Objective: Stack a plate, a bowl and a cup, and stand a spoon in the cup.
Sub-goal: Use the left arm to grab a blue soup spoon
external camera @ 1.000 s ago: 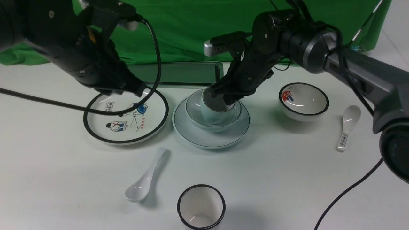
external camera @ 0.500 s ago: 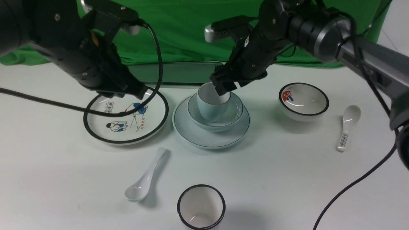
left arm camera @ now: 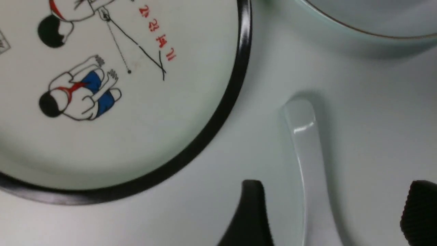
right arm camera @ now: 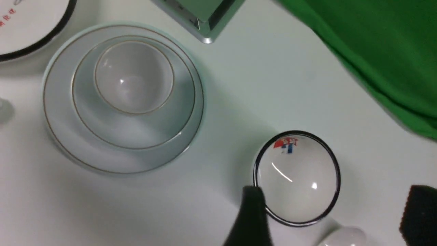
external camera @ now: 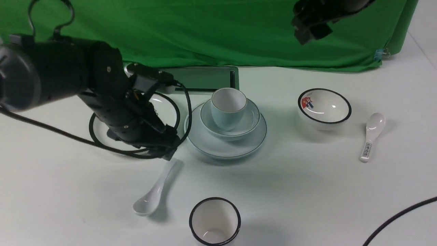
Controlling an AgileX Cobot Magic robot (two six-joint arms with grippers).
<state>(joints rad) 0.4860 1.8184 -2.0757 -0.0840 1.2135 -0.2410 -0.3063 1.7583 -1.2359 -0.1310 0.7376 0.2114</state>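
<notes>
Hovering over handle end of plain white spoon [external camera: 152, 195], left gripper [external camera: 167, 150] with fingers wide apart, holding nothing. Spoon lying on white table [external camera: 300, 205], near black-rimmed plate with cartoon figures [left arm camera: 136, 112]. Pale blue-green cup [external camera: 228, 112] upright inside matching bowl [external camera: 251, 118], bowl on matching plate [external camera: 225, 150]. Right gripper [external camera: 312, 34] raised well apart from stack, fingers wide, empty. Small black-rimmed bowl [external camera: 324, 107] and spoon with printed handle [external camera: 372, 133] on robot's right side. Black-rimmed cup [external camera: 215, 222] at near edge of view.
</notes>
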